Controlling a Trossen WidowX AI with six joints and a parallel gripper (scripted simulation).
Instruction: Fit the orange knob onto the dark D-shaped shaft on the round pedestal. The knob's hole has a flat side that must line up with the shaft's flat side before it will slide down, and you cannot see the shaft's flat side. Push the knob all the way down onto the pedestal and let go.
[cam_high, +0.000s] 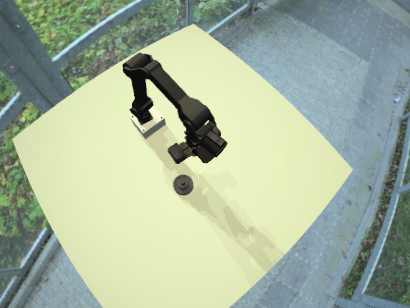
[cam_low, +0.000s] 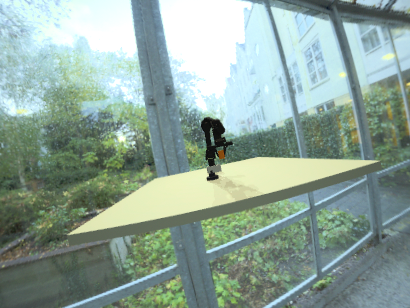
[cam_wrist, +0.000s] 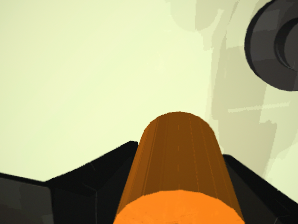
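Orange knob (cam_low: 221, 155) (cam_wrist: 179, 160) clamped in tool (cam_high: 188, 151) (cam_low: 224, 151) (cam_wrist: 178, 156), held above bench (cam_high: 115, 200) (cam_low: 165, 200) (cam_wrist: 75, 75), presumably for clearance while carrying it to pedestal (cam_high: 183, 191) (cam_low: 212, 178) (cam_wrist: 262, 47); flats' alignment can't be told.

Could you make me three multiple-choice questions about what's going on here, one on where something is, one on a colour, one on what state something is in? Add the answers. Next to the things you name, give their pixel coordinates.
1. Where is the knob?
a) Down on the pedestal
b) Held up above the table
c) Lying on the table

2. What colour is the knob?
a) Orange
b) Blue
c) White

3. How is the gripper?
a) Open and holding nothing
b) Shut on nothing
c) Shut on the knob

Answers:
1: b, the exterior view shows the knob (cam_low: 221, 154) (cam_wrist: 179, 155) raised over the table (cam_high: 100, 200) (cam_low: 165, 200) (cam_wrist: 75, 75), away from the pedestal (cam_high: 183, 185) (cam_low: 213, 177) (cam_wrist: 265, 55).
2: a, its side and end look orange in the wrist view.
3: c, the gripper (cam_high: 189, 151) (cam_wrist: 178, 156) has a black finger against each side of the knob.
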